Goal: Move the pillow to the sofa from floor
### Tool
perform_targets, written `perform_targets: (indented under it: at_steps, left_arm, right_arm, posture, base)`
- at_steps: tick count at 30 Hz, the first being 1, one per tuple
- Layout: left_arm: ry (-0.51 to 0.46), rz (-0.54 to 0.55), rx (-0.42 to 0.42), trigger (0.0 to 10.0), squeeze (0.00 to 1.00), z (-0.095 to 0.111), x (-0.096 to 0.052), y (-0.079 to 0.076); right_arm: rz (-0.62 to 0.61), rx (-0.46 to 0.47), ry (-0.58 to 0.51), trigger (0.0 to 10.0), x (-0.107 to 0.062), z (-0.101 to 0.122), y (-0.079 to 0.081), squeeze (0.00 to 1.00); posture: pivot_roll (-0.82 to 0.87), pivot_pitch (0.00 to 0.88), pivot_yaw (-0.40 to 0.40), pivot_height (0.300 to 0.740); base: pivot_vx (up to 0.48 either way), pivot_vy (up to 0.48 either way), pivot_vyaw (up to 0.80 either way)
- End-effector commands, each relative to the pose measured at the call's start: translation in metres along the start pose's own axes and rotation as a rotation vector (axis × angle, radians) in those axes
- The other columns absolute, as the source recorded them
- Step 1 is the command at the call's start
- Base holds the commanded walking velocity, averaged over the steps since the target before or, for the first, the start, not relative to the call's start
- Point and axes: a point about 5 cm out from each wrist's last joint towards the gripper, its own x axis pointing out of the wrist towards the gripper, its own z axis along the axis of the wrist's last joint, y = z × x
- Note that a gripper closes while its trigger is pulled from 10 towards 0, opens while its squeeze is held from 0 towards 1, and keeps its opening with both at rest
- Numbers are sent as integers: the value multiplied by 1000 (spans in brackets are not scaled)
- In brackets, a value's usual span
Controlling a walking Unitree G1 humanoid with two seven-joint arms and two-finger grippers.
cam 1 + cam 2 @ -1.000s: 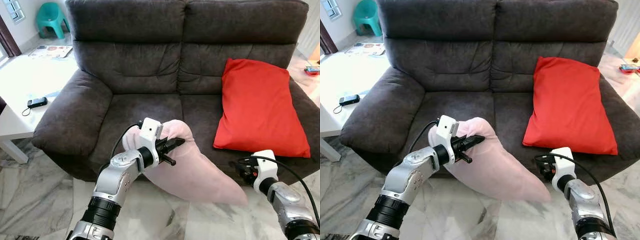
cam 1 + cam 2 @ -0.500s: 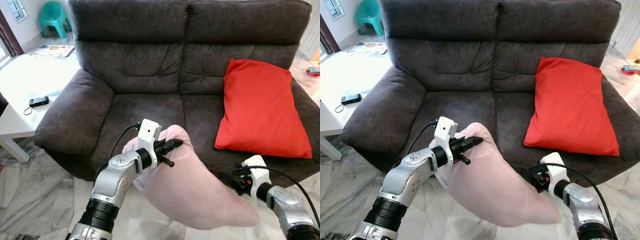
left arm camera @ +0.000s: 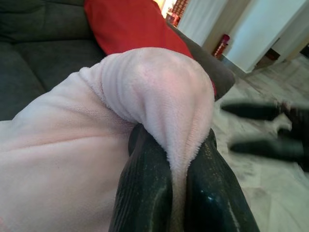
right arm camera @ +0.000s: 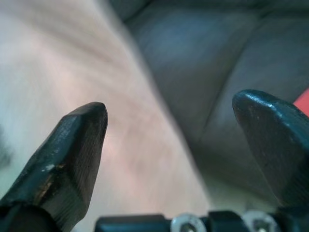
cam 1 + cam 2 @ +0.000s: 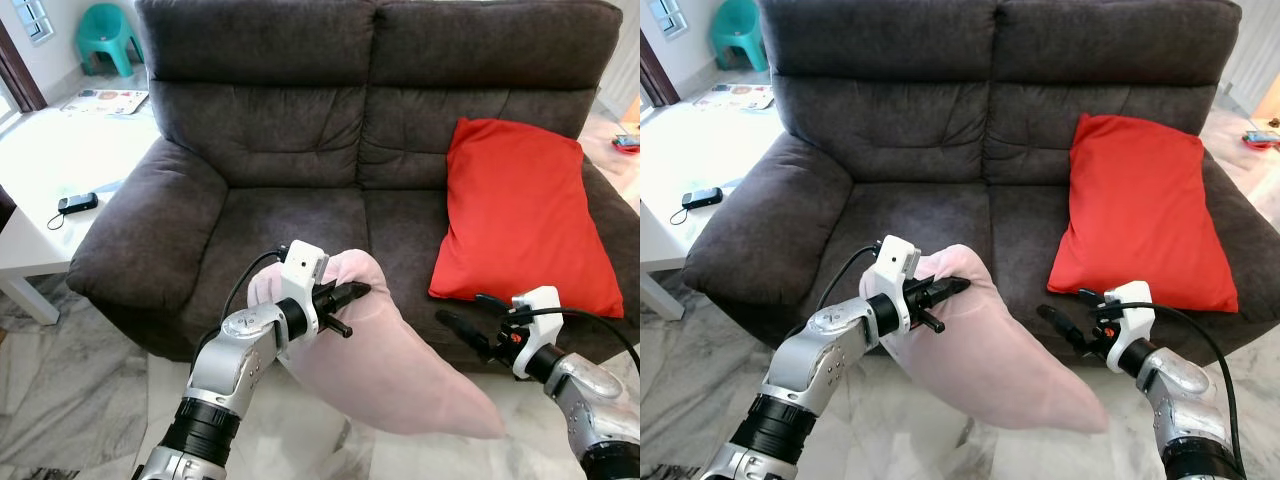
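sofa: dark grey two-seater with padded arms, spanning the upper half of the head views from 9 to 3 o'clock
on the sofa: red cushion at 3 o'clock, leaning on the right seat and backrest
left seat: bare dark fabric, at the centre
floor: grey-veined marble tiles along 6 to 8 o'clock, in front of the sofa
white table: at 9 o'clock, just beside the sofa's left arm
on the table: small black device with a cord; printed sheet at 10 o'clock
teal stool: at 11 o'clock, on the floor behind the table
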Motion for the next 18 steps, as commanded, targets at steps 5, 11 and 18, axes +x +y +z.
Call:
perform_targets:
  at_steps: [5, 11, 18]
  left_arm:
    - [-69, -21, 55, 10000, 0, 16, 1, -4]
    - [-70, -22, 54, 10000, 0, 16, 2, -5]
    - [-70, -22, 52, 10000, 0, 15, 2, -5]
  right_arm:
    - [176, -25, 162, 10000, -10, -18, 16, 1000]
    - [131, -64, 267, 10000, -15, -33, 12, 0]
    - [107, -101, 392, 10000, -19, -52, 13, 0]
  posture:
    - [23, 0, -33, 740]
    - [20, 0, -33, 740]
    - [22, 0, -37, 740]
  base:
    - [0, 0, 0]
    - [0, 0, 0]
    - [0, 0, 0]
